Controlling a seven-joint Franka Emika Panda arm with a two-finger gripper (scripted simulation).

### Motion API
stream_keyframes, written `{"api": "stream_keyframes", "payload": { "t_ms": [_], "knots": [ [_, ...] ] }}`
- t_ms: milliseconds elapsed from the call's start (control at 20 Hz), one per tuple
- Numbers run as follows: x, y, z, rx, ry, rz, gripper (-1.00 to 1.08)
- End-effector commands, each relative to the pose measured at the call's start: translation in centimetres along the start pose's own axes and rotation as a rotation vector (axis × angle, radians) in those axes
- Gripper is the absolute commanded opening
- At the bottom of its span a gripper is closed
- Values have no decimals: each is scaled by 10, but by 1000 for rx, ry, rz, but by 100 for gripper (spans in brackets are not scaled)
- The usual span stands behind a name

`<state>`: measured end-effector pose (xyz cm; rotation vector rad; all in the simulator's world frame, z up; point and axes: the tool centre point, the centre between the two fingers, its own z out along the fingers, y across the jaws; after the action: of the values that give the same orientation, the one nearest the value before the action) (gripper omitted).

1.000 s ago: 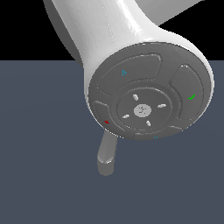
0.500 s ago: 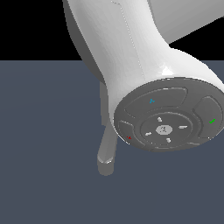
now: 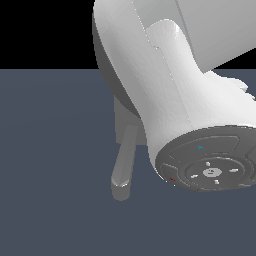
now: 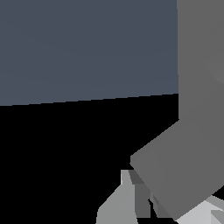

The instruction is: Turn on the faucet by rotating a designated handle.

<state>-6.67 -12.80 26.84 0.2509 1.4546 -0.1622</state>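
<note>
While the arm's white body (image 3: 170, 95) fills most of the exterior view, the faucet (image 3: 124, 167) shows partly behind it on the dark floor (image 3: 50, 150), its thick spout tube pointing toward the near edge; a grey faucet part (image 4: 192, 131) looms close to the wrist camera, and I cannot tell the gripper's state
</note>
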Motion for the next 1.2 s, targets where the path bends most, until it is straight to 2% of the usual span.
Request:
{"api": "stream_keyframes", "payload": {
  "t_ms": [0, 400, 450, 1150],
  "knots": [
    [18, 15, -1, -116, 83, -63, -100],
    [31, 4, 0, -134, 99, -81, -100],
    [22, 2, -1, -78, 35, -35, -100],
    [57, -8, -2, -105, 67, -57, -100]
  ]
}}
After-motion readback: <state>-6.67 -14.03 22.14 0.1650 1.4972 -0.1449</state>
